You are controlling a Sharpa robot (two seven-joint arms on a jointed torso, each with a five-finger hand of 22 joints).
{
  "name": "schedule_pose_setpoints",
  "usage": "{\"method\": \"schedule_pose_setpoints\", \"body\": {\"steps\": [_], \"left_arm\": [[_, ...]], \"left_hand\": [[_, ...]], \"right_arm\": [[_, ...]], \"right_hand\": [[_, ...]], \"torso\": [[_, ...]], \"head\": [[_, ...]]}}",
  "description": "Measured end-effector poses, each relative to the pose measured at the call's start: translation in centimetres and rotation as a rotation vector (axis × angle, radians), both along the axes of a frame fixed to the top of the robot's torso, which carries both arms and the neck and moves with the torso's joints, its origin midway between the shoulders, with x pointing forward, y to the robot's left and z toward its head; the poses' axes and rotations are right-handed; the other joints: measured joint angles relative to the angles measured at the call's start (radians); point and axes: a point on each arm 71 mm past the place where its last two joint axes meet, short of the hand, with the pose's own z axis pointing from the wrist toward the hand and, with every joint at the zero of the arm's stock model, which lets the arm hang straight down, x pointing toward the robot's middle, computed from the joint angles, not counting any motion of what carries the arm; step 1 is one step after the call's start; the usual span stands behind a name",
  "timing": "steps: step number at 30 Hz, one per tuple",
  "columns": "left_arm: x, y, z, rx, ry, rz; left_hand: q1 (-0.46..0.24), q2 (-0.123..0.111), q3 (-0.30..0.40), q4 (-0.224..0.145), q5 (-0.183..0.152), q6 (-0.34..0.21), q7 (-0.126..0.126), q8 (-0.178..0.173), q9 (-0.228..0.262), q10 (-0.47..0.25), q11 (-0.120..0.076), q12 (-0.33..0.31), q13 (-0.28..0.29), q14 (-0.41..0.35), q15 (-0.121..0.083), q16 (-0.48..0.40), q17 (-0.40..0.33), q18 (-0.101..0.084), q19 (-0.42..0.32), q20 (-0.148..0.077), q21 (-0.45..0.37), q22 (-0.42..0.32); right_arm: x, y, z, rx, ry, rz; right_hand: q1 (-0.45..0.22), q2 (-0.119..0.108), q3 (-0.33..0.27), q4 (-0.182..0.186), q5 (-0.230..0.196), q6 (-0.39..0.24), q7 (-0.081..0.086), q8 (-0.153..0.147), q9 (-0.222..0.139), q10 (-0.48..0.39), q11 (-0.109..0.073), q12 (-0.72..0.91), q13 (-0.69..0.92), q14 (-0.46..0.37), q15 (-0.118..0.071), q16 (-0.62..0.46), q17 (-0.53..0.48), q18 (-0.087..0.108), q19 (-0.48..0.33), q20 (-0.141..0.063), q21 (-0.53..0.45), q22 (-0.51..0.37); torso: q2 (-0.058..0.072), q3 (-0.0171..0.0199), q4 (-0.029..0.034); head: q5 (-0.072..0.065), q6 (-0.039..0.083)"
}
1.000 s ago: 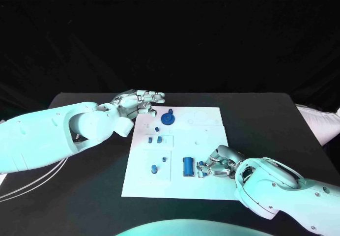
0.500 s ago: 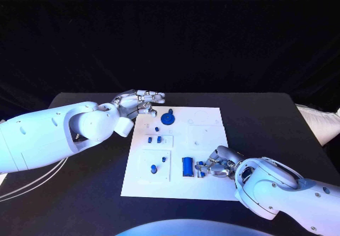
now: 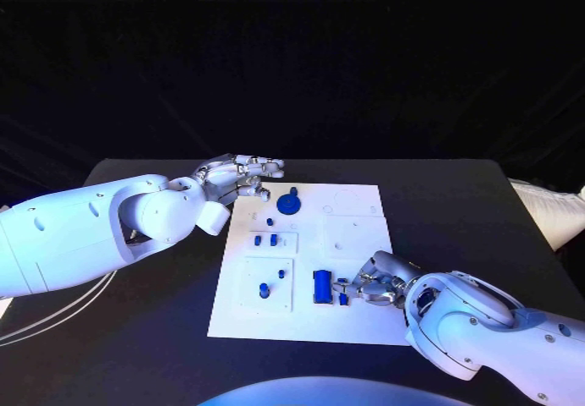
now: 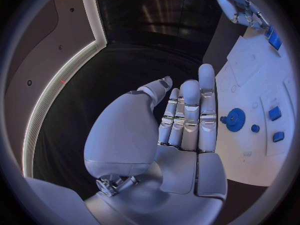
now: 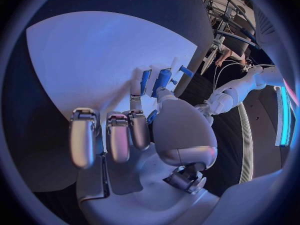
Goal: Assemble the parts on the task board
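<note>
The white task board (image 3: 353, 254) lies in the middle of the black table. On it are a blue gear (image 3: 289, 204), two small blue squares (image 3: 266, 240), several little pegs (image 3: 265, 290) and a long blue block (image 3: 322, 286). My right hand (image 3: 373, 285) hovers over the board's near right part, beside the long block, and pinches a small blue piece (image 5: 152, 116) between thumb and a finger. My left hand (image 3: 239, 178) hovers at the board's far left corner, holding nothing, with its fingers (image 4: 190, 115) straight. The gear (image 4: 234, 119) lies just beyond those fingers.
Black table (image 3: 475, 211) surrounds the board on all sides. My bulky left forearm (image 3: 98, 233) lies along the board's left side. The board's far right part (image 3: 353, 203) carries only white raised outlines.
</note>
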Motion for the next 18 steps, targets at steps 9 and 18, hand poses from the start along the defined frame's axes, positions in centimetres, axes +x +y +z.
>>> {"method": "schedule_pose_setpoints", "body": {"steps": [9, 18], "left_arm": [[0.0, 0.0, 0.0, 0.0, 0.0, 0.0], [0.2, 0.3, -0.1, 0.003, -0.003, 0.01]], "left_hand": [[0.0, 0.0, 0.0, 0.0, 0.0, 0.0, 0.0, 0.0, 0.0, 0.0, 0.0, 0.0, 0.0, 0.0, 0.0, 0.0, 0.0, 0.0, 0.0, 0.0, 0.0, 0.0], [0.0, 0.0, 0.0, 0.0, 0.0, 0.0, 0.0, 0.0, 0.001, -0.007, 0.0, 0.0, 0.0, -0.002, -0.002, 0.0, -0.004, 0.0, 0.0, 0.0, -0.004, -0.001]], "right_arm": [[0.0, -1.2, 0.1, -0.013, -0.014, -0.012], [1.1, -2.4, 1.4, 0.081, -0.08, -0.006]], "right_hand": [[0.084, 0.007, -0.025, -0.029, 0.0, -0.017, 0.006, 0.004, 0.009, -0.002, -0.002, -0.008, 0.0, 0.0, 0.0, 0.0, 0.0, 0.0, -0.004, -0.004, 0.0, 0.0], [0.201, 0.021, -0.048, -0.074, 0.016, -0.127, 0.055, -0.065, -0.016, 0.002, 0.036, -0.133, 0.001, 0.002, 0.024, -0.047, 0.0, 0.0, -0.009, 0.013, -0.085, -0.009]], "torso": [[0.0, 0.0001, -0.0005], [-0.004, -0.0007, -0.0019]], "head": [[0.0, 0.001], [-0.004, 0.011]]}}
